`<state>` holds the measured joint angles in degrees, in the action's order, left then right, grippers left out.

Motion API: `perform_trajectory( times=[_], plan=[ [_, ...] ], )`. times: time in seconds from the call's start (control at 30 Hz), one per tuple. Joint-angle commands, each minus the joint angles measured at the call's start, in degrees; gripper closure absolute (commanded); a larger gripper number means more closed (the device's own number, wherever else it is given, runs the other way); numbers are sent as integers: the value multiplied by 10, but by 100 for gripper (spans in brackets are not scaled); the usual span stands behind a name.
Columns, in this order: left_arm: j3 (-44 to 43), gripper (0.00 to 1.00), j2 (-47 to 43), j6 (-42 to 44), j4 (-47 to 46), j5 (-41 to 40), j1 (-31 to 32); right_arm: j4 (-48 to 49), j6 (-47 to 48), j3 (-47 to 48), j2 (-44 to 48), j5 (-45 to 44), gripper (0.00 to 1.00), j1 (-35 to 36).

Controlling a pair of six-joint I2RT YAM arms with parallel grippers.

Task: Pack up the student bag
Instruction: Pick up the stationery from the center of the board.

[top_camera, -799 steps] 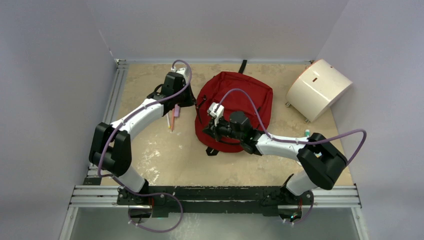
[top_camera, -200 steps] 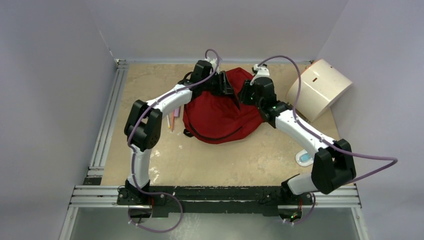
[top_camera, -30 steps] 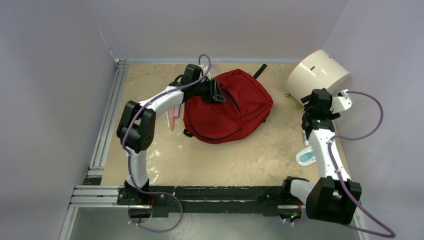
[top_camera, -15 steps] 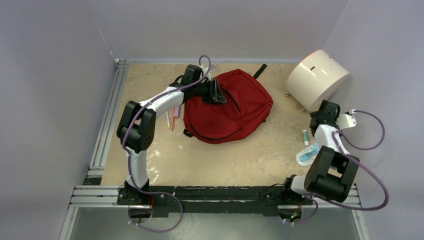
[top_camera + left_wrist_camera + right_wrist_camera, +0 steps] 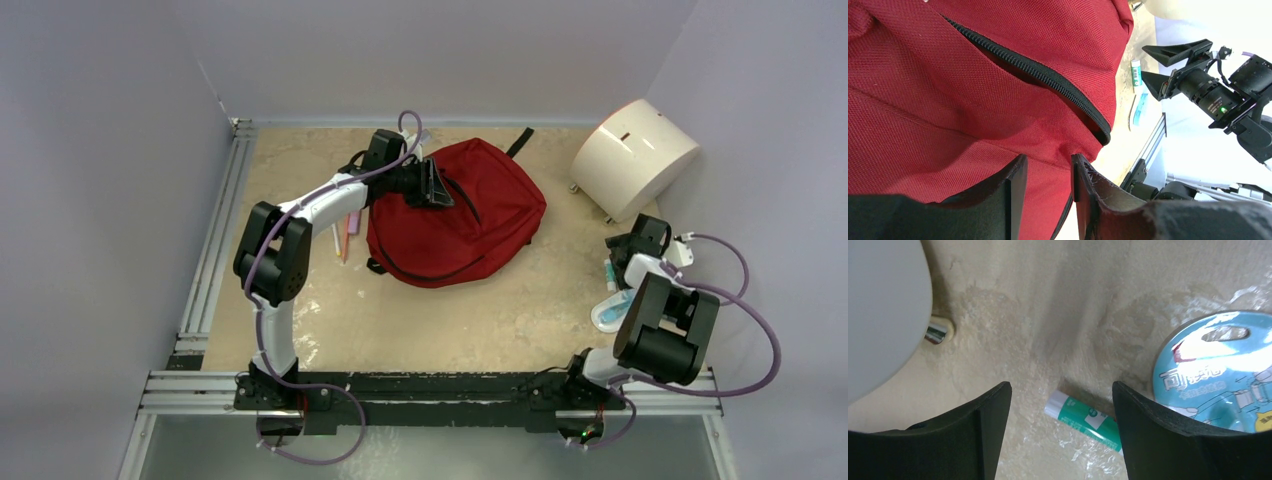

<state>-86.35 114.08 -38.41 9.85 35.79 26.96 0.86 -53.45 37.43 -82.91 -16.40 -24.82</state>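
The student bag lies flat at the far middle of the desk, its top toward the back wall and its zipper partly undone, leaving a dark slit. The left hand sits on the bag's upper left edge. Its fingers are narrowed with a fold of the red fabric between them, so it appears to hold the mouth up.

The right hand is well apart from the bag, off to its right and nearer the desk's front edge, just in front of the white box. It hangs wide open and empty over a green-and-white glue stick, beside a blue round packet.

The stick's long axis runs slantwise from one finger toward the other, its far end hidden behind the right-hand finger. A clean pinch probably calls for a wrist turn first, then a carry leftward to the held-open zip.
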Motion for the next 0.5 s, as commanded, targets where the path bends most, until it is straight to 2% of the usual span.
perform_trajectory(
  times=[0.0,0.2,0.33,0.47],
  plan=[
    [2,64,-9,-3,-28,12,-4,16,-1,-31,24,69,24,-2],
    [3,64,-13,-1,-27,9,-3,17,-12,-84,94,227,28,8],
    [3,64,-15,2,-26,3,-3,-24,11,-65,172,245,28,15],
    [3,64,-15,2,-26,3,-3,-55,76,-8,206,210,29,16]
  ],
)
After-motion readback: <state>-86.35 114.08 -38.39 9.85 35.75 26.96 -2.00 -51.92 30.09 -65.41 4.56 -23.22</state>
